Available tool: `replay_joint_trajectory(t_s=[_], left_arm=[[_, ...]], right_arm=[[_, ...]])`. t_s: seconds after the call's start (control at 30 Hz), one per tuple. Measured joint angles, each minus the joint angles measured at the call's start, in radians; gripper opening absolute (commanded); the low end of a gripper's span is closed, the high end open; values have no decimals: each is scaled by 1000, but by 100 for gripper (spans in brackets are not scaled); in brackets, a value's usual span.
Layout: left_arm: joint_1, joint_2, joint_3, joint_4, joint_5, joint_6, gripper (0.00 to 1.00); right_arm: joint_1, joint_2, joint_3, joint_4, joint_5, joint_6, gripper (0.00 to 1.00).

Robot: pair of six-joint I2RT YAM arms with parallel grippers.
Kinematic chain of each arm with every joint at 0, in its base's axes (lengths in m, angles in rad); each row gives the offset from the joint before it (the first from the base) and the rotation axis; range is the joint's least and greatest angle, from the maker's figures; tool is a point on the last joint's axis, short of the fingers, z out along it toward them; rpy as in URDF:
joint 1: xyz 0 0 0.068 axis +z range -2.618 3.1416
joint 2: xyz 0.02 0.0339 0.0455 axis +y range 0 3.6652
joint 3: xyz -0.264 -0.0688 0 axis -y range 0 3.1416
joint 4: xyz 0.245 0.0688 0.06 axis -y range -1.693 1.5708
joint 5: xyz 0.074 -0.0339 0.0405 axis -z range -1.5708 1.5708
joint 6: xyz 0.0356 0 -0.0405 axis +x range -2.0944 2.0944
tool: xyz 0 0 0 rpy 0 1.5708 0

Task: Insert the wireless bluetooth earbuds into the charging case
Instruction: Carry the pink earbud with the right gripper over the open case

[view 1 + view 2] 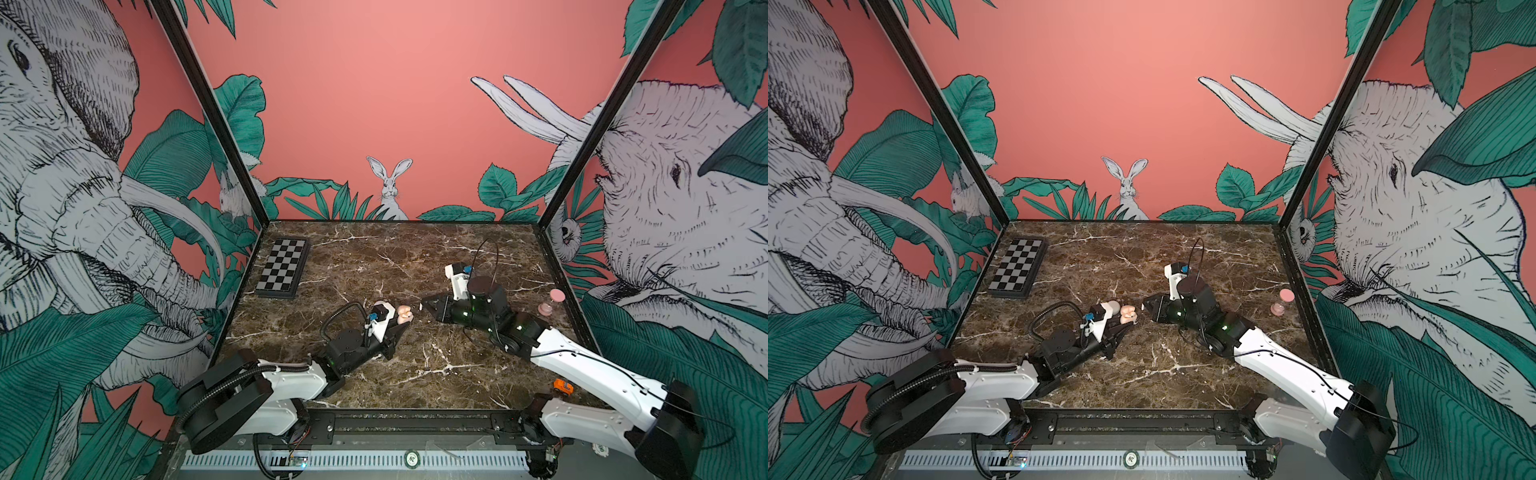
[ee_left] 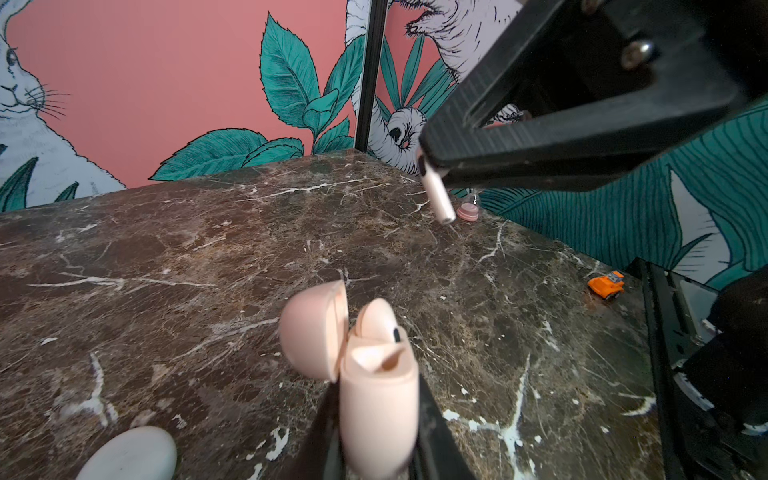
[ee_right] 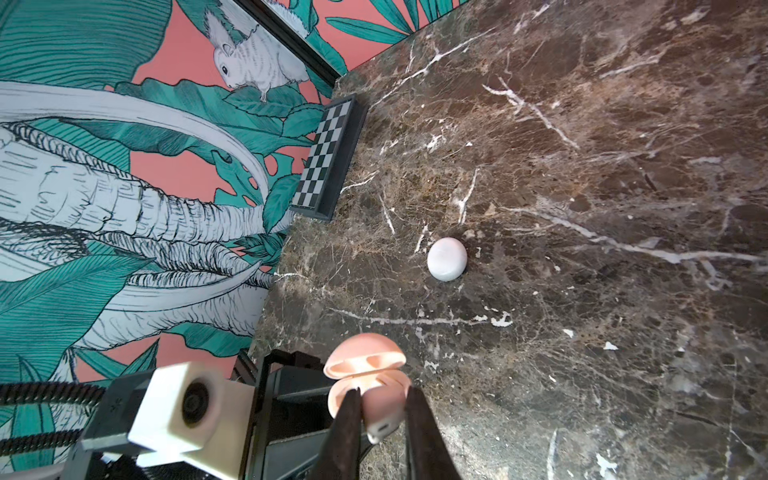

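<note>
My left gripper (image 2: 378,401) is shut on the pink charging case (image 2: 376,399), which it holds upright above the marble with the lid (image 2: 311,332) swung open. The case also shows in both top views (image 1: 404,314) (image 1: 1127,314). One earbud (image 2: 374,318) sits in the case, beside an open socket. My right gripper (image 3: 383,390) is shut on the other whitish earbud (image 3: 380,428), whose stem (image 2: 438,197) sticks out below the jaws. That gripper (image 1: 422,306) hovers just right of the case, a small gap apart.
A white round puck case (image 3: 446,258) lies on the marble behind the left gripper. A chessboard (image 1: 282,268) lies at the back left, a pink hourglass-shaped object (image 1: 550,303) stands by the right wall, and an orange toy car (image 1: 563,386) sits at the front right.
</note>
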State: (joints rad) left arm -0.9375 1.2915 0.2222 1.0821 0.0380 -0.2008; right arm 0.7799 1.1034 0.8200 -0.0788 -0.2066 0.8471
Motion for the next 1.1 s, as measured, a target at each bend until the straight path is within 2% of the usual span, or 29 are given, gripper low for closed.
replay_joint_trajectory(t_s=[0.43,1.1], left_arm=[[0,58,2,150,60,-77,0],[0,76,40,177,130,-175,0]], right_arm=[[38,-39,0,31,3,-37,18],[63,-47,-23,67,16,-47,16]])
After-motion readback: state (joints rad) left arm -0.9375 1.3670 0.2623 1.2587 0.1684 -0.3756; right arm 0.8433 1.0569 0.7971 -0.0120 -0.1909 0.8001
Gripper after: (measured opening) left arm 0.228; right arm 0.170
